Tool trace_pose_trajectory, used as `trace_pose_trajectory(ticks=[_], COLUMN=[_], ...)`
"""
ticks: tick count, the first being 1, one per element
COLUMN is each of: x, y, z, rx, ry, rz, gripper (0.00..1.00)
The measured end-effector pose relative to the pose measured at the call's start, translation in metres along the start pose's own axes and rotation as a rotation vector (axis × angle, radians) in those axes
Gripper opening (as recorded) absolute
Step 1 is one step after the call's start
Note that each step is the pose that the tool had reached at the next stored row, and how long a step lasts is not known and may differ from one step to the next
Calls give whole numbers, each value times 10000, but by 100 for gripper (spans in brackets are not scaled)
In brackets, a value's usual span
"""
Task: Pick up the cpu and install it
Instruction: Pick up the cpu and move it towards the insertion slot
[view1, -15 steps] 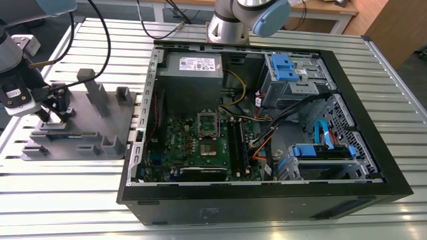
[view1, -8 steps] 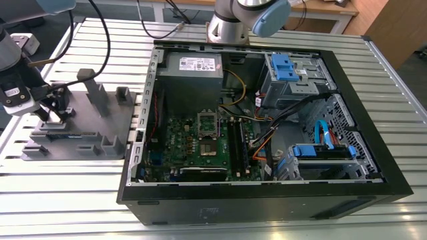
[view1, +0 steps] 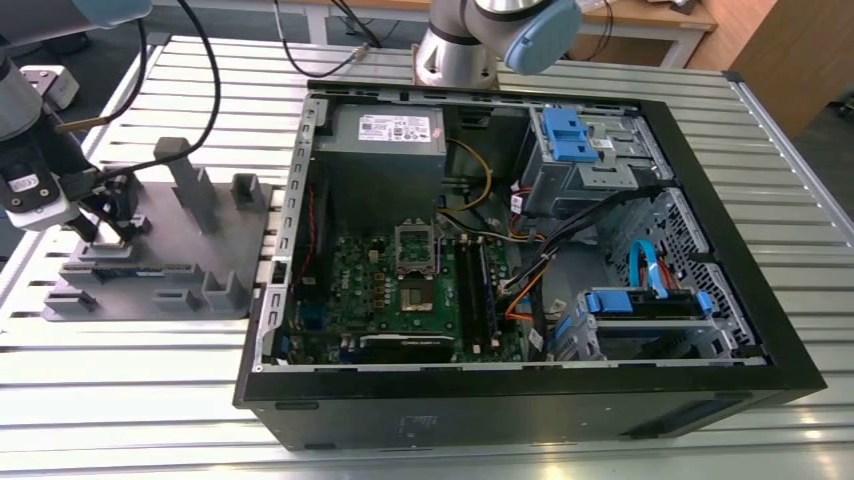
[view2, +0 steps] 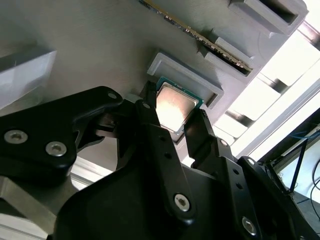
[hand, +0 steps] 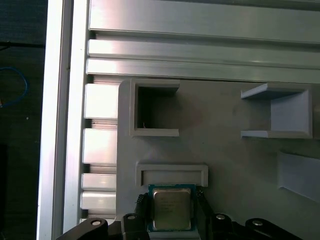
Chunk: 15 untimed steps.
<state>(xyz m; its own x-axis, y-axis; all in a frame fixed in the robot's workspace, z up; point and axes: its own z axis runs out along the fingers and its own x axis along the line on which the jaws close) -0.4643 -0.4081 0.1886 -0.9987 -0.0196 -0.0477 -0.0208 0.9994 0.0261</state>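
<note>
Cpu (hand: 171, 209) is pinched in the pincer (hand: 171, 197): in both wrist views one black finger (view2: 150, 122) lies against each of two opposite edges of the cpu, whose silver top faces the cameras. It sits low over the grey tray (hand: 225, 150); whether it rests on the tray or is just off it I cannot tell. Just beyond the cpu's free edge is a small grey U-shaped stop (hand: 171, 172). Farther along the tray, in the first wrist view, are a square pocket (hand: 152, 112) and an open-sided holder (hand: 285, 112). In the second wrist view a memory stick (view2: 200, 37) stands on edge in slotted holders, apart from the cpu

In the exterior view the arm (view1: 27, 150) hangs over the tray at the exterior view's left, and the tray lies flat on the slatted metal desk (view1: 134, 400). Just beside the tray, to the exterior view's right, lies an open computer case (view1: 507, 400). Inside it a green board (view1: 374, 290) covers the left part of the floor, with a metal socket frame (view1: 416, 247) near the board's middle. Blue brackets (view1: 567, 135) and cables (view1: 587, 230) take up the right part, and a grey power unit (view1: 387, 130) sits in the far left corner
</note>
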Motion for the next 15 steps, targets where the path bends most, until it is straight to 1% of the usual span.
trace_pose_trajectory(ticks=[3, 5, 15], x=[0, -2, -13], y=[3, 4, 11], z=[-4, -35, -269], rx=[1, 0, -1], ry=[1, 0, -1], rz=[-1, -1, 0], gripper=[47, 47, 47])
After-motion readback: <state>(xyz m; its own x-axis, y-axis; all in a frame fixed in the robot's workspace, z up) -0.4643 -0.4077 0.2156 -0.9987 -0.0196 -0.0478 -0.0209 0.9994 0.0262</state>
